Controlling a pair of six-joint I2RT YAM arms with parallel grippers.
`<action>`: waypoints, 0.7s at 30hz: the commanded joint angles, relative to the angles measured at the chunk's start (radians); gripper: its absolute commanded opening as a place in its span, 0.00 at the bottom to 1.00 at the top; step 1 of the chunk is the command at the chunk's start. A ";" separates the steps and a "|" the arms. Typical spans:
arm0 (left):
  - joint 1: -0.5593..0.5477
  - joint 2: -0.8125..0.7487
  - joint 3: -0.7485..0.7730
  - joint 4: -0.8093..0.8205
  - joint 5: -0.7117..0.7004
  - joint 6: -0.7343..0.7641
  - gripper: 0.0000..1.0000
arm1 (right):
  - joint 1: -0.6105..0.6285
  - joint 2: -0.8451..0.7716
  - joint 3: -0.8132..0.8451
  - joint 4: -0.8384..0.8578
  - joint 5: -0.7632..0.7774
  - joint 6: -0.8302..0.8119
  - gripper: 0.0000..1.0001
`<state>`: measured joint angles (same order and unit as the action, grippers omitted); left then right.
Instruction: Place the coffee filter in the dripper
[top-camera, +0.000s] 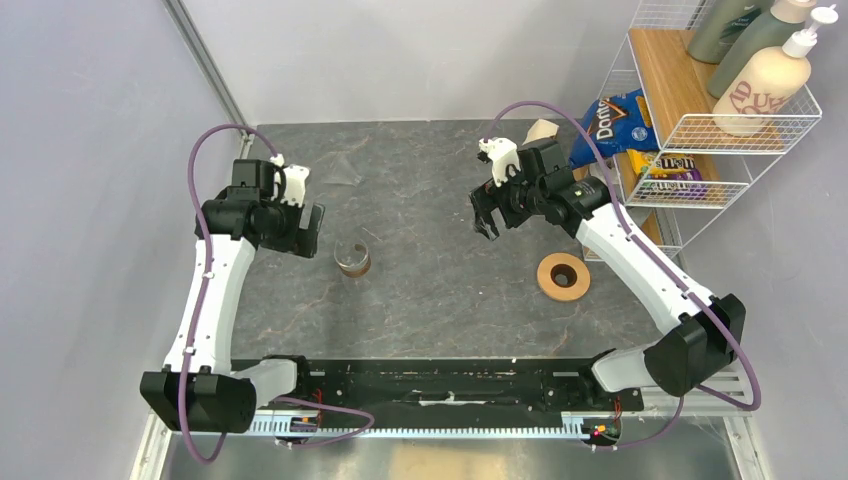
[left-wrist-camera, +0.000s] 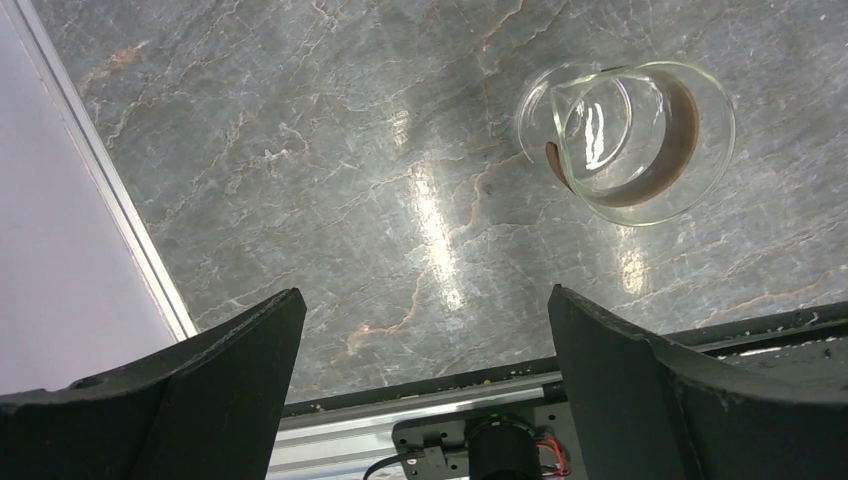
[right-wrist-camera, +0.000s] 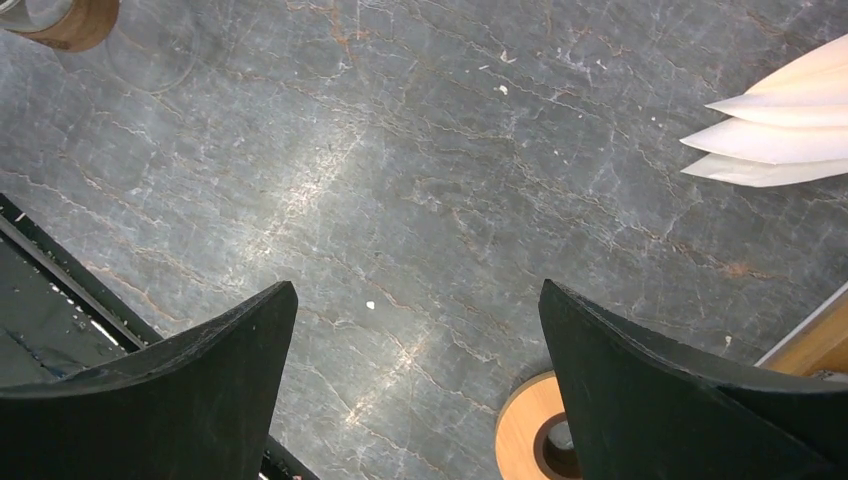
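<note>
Currently no step is complete. The coffee filter (right-wrist-camera: 775, 140) lies on the table (top-camera: 440, 310) at the upper right of the right wrist view, well apart from the dripper (top-camera: 563, 277), which sits left of centre in the overhead view. The left gripper (left-wrist-camera: 425, 300) and right gripper (right-wrist-camera: 417, 290) both stand spread and empty. Pickup and placement remain.

The table (top-camera: 430, 200) is dark grey with a marble pattern, veined pale and rust. The coffee filter (right-wrist-camera: 775, 130) looks white, perhaps cream. The roll of tape shows an orange-tan ring. The dripper (left-wrist-camera: 625, 140) is clear with a brown band.
</note>
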<state>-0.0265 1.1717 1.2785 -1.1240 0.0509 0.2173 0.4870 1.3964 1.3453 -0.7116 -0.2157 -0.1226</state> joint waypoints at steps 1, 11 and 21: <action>-0.001 -0.020 0.021 -0.053 0.037 0.123 1.00 | 0.001 0.013 0.056 0.014 -0.052 -0.004 0.99; 0.008 -0.070 -0.133 -0.256 0.156 0.447 1.00 | 0.000 0.026 0.081 -0.036 -0.090 -0.020 0.99; 0.007 -0.143 -0.329 0.028 0.304 0.371 1.00 | 0.001 0.030 0.085 -0.045 -0.091 -0.026 0.99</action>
<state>-0.0227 1.0771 0.9981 -1.2732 0.2359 0.6147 0.4870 1.4235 1.3827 -0.7593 -0.2932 -0.1322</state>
